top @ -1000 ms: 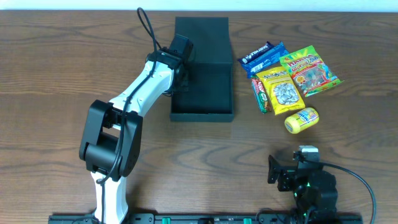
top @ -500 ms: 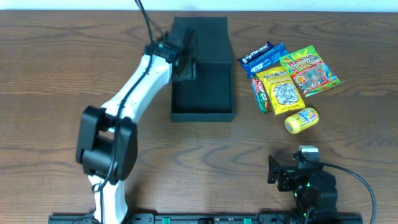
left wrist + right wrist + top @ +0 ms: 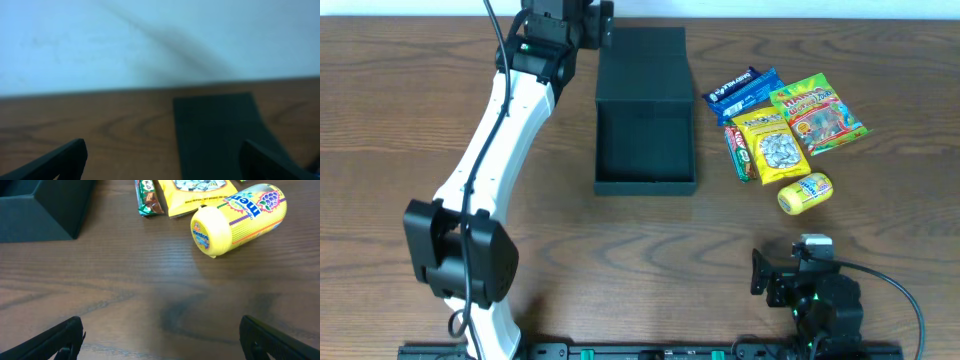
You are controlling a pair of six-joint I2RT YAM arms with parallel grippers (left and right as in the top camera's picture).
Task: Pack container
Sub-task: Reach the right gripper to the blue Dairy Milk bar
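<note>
The black container (image 3: pixel 646 150) lies open at the table's centre back, its flap lid (image 3: pixel 642 60) folded flat behind it, and nothing shows inside. My left gripper (image 3: pixel 590 22) is raised at the back edge, just left of the lid. Its wrist view is blurred and shows the lid (image 3: pixel 220 130) ahead to the right, with the gripper (image 3: pixel 162 167) open and nothing between the fingers. My right gripper (image 3: pixel 790 272) rests low at the front right, open and holding nothing. In its wrist view it (image 3: pixel 162 340) faces a yellow Mentos bottle (image 3: pixel 240 217) and a corner of the container (image 3: pixel 40 210).
Right of the container lie the snacks: a blue packet (image 3: pixel 745 90), a yellow seed packet (image 3: pixel 767 145), a green and red gummy bag (image 3: pixel 817 113), a green bar (image 3: pixel 738 152) and the Mentos bottle (image 3: pixel 805 192). A pale wall (image 3: pixel 150 40) stands behind the table.
My left gripper has opened and pulled up and back-left, away from the container's left side to the table's back edge. The right arm has not moved.
</note>
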